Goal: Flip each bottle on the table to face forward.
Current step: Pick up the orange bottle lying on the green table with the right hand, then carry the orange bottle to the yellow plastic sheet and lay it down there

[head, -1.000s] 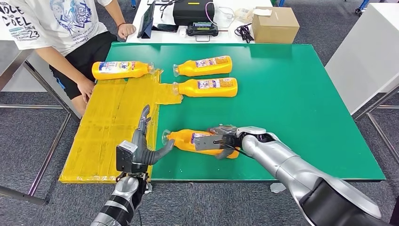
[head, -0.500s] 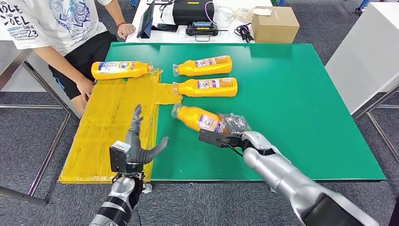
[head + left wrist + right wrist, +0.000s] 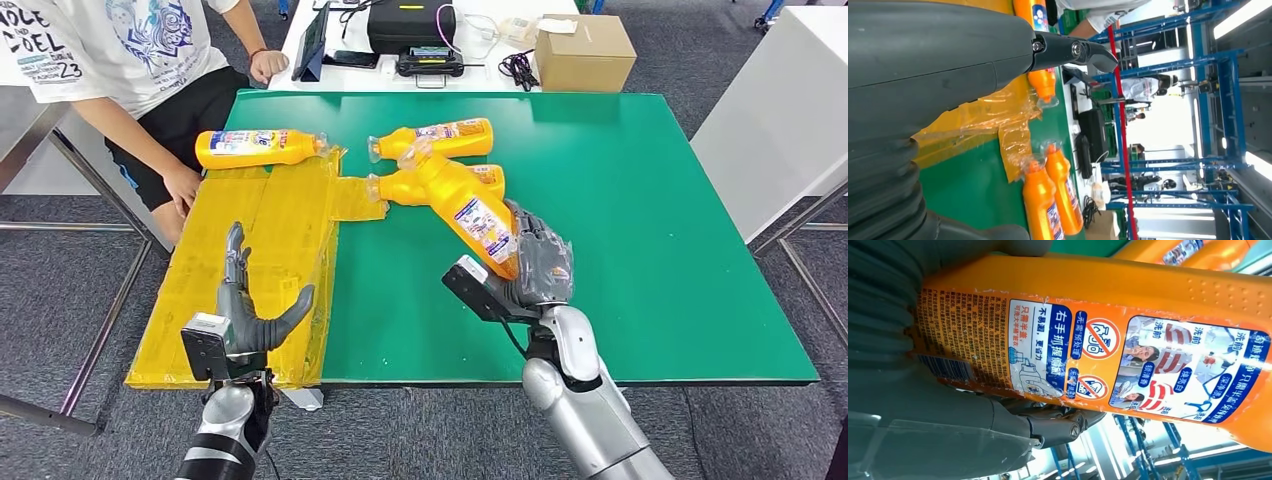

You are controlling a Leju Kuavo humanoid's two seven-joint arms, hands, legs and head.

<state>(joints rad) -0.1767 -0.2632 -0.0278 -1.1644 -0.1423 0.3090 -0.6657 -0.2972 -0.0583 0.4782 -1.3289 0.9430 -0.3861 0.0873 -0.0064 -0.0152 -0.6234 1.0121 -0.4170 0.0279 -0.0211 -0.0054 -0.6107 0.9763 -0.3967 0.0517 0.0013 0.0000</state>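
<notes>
Hiding the bottle's point(image 3: 470, 208) base, the right hand point(image 3: 535, 265) grips it.

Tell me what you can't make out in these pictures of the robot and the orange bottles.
- Raised orange plastic bottle in the right hand: its base, hidden by the fingers in the head view.
- Middle lying orange bottle: its label, partly covered by the raised bottle.
- Small label print in the right wrist view: too fine to read.
- Person: cut off by the head view's top edge.
- Left hand: its palm and forefinger block much of the left wrist view.
</notes>
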